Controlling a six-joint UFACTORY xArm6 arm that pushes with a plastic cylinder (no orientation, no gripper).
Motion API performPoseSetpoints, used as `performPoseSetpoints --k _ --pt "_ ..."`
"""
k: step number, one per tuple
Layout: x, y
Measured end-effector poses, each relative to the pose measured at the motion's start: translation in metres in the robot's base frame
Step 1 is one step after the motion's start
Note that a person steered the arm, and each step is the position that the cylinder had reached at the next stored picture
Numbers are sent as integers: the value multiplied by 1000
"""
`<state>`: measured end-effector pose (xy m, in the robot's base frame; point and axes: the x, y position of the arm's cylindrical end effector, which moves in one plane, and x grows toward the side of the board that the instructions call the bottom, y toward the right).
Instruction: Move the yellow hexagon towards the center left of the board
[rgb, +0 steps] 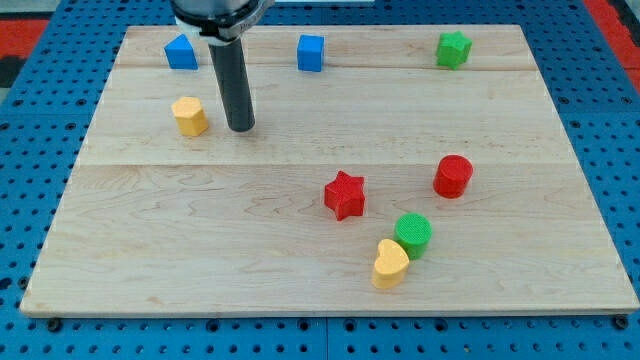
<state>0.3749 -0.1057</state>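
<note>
Pale wooden tabletop (300, 290) made of joined planks, resting on a blue perforated base (620, 150); contents listed from left to right. At far left, close to the far edge, stands a blue plastic block of triangular shape (181, 52). Nearer and just right of it lies the yellow plastic hexagon (189, 116), in the left part of the board, somewhat beyond its middle line. Just to the hexagon's right, separated by a narrow gap, the straight dark rod descends from the arm's housing at the top; my tip (241, 129) rests on the wood level with the hexagon, not touching it. The arm carries no pincer, so no pincer state, apart or together, can be told. Farther right along the far edge sits a blue plastic cube (311, 53). Near the middle of the board lies a red plastic star (345, 194). To its right and nearer the front, a yellow plastic heart-shaped block (390, 264) touches a green plastic cylinder (412, 234) lying just beyond it. A red plastic cylinder (452, 176) stands farther right, apart from the pair. At far right, near the far edge, rests a green plastic star-like block (453, 49).
</note>
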Motion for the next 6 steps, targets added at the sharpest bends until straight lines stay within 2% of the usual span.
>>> performPoseSetpoints --k 1,2,3,4,5,6 --pt "1 -26" --pt "-33 -29" --pt "-14 -60" --pt "25 -63" --pt "25 -78" --pt "-6 -73"
